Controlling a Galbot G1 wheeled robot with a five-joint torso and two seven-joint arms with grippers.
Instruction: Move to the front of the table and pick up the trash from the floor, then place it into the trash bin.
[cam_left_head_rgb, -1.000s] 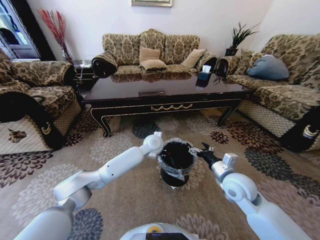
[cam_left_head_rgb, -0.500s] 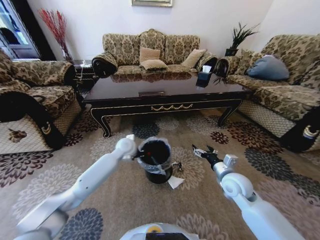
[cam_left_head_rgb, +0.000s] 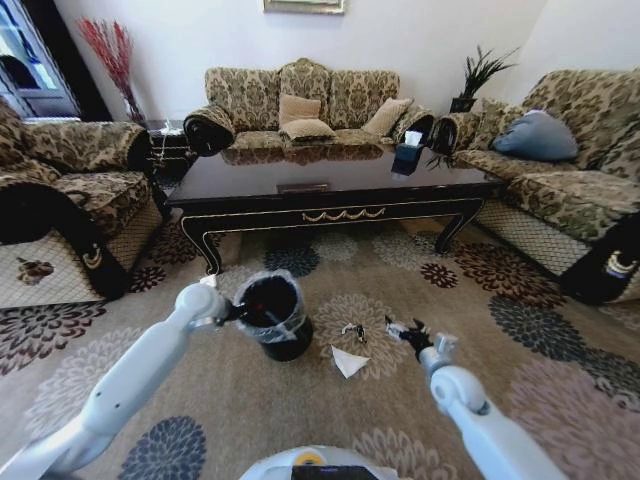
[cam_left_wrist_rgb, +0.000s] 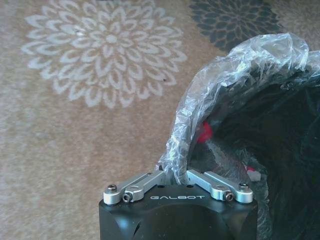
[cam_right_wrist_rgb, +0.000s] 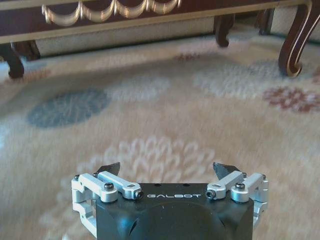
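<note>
The patterned carpet (cam_left_head_rgb: 300, 400) covers the floor in front of the desk (cam_left_head_rgb: 330, 185), a long glossy near-black piece with gold scroll ornament on its apron, standing well beyond both arms.

The trash bin (cam_left_head_rgb: 272, 315), a small round black bucket with a clear liner bag ruffled over its rim, is on the robot's left side, between the desk and the robot. The left gripper (cam_left_head_rgb: 232, 312) is at the bin's rim; in the left wrist view its fingers (cam_left_wrist_rgb: 176, 176) are closed tight on the rim and the bunched liner.

The right gripper (cam_left_head_rgb: 404, 330) hangs low over the carpet, right of the bin; in the right wrist view its fingers (cam_right_wrist_rgb: 111, 168) stand wide apart with nothing between them.

The trash lies on the carpet between bin and right gripper: a white crumpled triangular paper (cam_left_head_rgb: 348, 362), and just beyond it a small black-and-white item (cam_left_head_rgb: 352, 331) too small to make out.
</note>
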